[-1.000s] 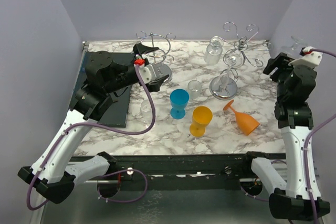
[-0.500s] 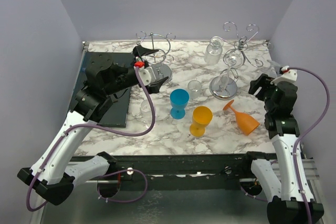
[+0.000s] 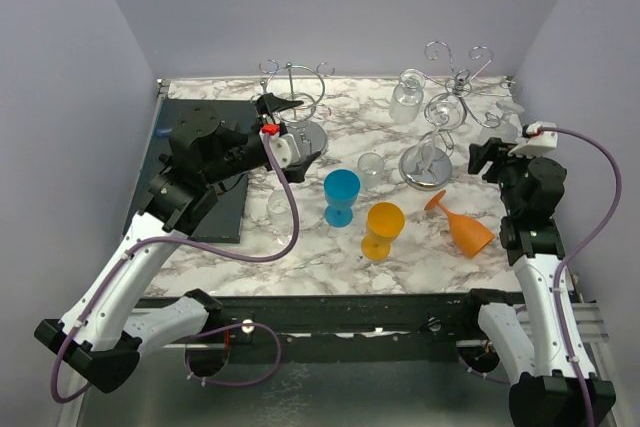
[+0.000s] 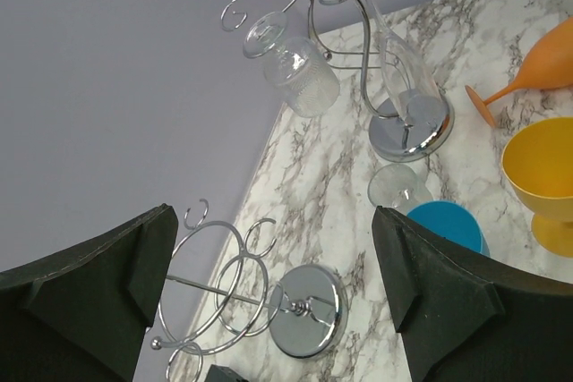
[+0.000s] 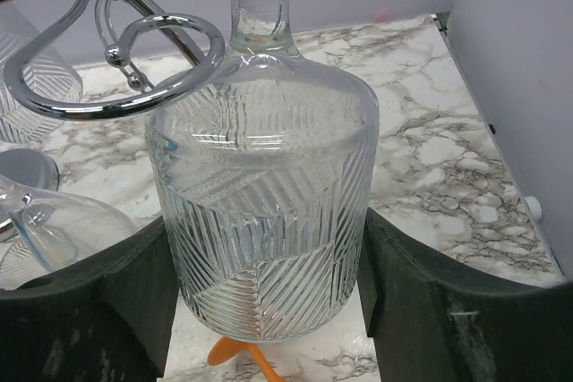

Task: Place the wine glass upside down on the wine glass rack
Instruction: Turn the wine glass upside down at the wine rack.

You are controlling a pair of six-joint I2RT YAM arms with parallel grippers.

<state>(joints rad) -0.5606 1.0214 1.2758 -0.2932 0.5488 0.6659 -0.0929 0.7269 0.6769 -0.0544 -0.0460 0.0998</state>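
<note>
Right wrist: right hand [image 5: 264, 310] grasps ribbed wine glass [image 5: 264, 194] upside down beside rack [image 5: 116, 69]; left hand [image 4: 269, 292] released.

Overhead wide — wrists apart, separate racks [image 3: 425, 173]

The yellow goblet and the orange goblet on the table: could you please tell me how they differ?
The yellow goblet stands upright on its foot, while the orange goblet lies on its side with its rim towards the near edge. The yellow goblet sits near the middle of the table; the orange goblet lies further right. Both are opaque and stemmed, and both rest on the marble top.
</note>
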